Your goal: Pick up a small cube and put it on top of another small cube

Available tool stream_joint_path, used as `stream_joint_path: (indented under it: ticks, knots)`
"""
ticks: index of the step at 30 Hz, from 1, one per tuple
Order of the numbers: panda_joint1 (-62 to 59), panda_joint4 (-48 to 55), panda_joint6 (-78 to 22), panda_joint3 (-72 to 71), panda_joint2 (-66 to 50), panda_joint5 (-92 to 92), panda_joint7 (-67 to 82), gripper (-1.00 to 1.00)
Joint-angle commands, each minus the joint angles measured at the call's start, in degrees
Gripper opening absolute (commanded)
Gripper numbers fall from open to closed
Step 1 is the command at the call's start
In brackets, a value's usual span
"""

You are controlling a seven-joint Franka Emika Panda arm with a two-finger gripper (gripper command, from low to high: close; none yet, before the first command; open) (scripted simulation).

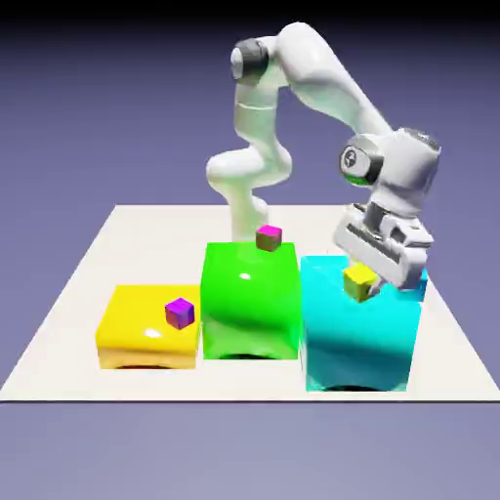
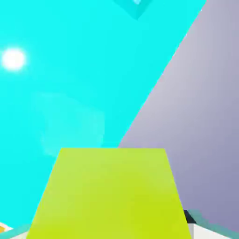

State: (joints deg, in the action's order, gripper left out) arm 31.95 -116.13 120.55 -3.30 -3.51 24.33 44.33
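My gripper (image 1: pixel 365 277) is shut on the tiny yellow cube (image 1: pixel 358 283) and holds it just over the top of the large glossy cyan block (image 1: pixel 356 337), near that block's far right side. In the hand view the yellow cube (image 2: pixel 109 196) fills the bottom between the fingers and hides most of them. A sliver of the tiny cyan-blue cube (image 1: pixel 422 284) peeks out at the exterior view's right of the hand, on the cyan block's far right corner. It also shows as a small darker diamond (image 2: pixel 135 5) at the top edge of the hand view.
A tall green block (image 1: pixel 249 303) with a tiny pink-topped cube (image 1: pixel 269 237) stands at the exterior view's left of the cyan block. Further left, a tiny purple cube (image 1: pixel 180 312) sits on a flat yellow block (image 1: pixel 137 332). The pale table (image 1: pixel 88 264) lies beneath.
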Motion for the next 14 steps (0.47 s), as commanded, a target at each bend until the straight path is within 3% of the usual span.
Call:
stream_joint_path:
  ticks: [1,4,8,9,14]
  knots:
    - [-0.02,-1.14,0.76,-2.01,2.08,1.98,1.64,-1.0]
    - [1.56,-3.36,2.11,-5.94,6.12,5.82,4.84,-1.0]
    - [0.26,-6.65,10.39,-4.31,0.91,10.04,1.45,-1.0]
    - [0.26,-6.66,10.39,-4.31,0.91,10.04,1.45,1.0]
    - [1.56,-3.36,2.11,-5.94,6.12,5.82,4.84,1.0]
